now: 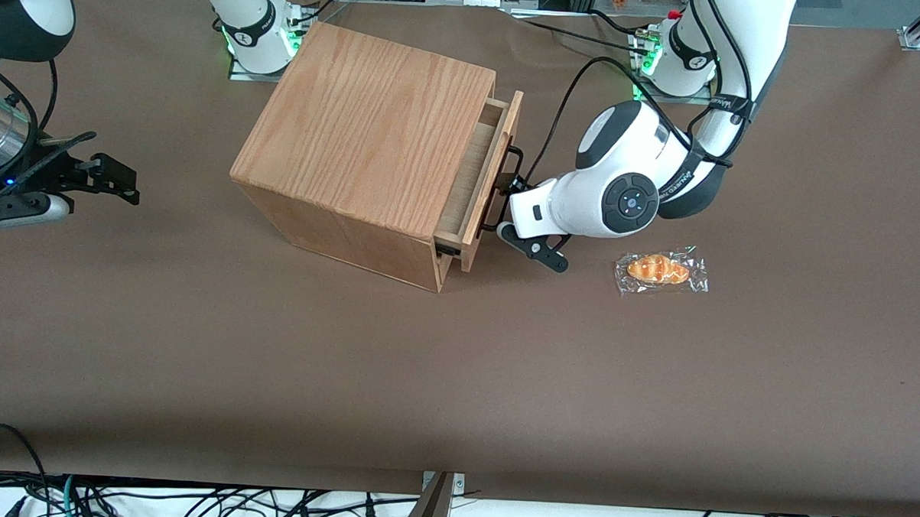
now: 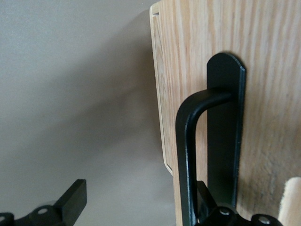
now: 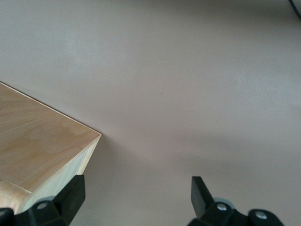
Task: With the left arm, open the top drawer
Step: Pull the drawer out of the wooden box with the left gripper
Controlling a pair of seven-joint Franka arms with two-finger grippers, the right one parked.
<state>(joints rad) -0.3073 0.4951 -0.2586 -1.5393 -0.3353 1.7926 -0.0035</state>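
A brown table [image 1: 272, 374] carries everything here. The biggest thing on it is the oak box [image 1: 365, 125], set at an angle about midway along the table. The top drawer [image 1: 484, 175] is pulled partway out of the box toward the working arm's end, showing a strip of pale inside between its front panel and the box.

The left arm [image 1: 631, 180] reaches in low from its base, its bulky white joint hanging just beside the drawer front. Its gripper [image 1: 511, 207] sits at the black bar handle [image 1: 508, 187]. In the wrist view the handle [image 2: 188, 155] curves out from its mounting plate on the oak-grain panel [image 2: 263, 37]; one finger [image 2: 70, 202] stands well clear of the bar over bare table, and the other lies hidden against the panel, so the jaws are spread with the bar between them, not clamped on it.

Nearer the front camera than the arm's joint lies a small pastry in clear wrap [image 1: 661, 271], well apart from the drawer and touching nothing else.
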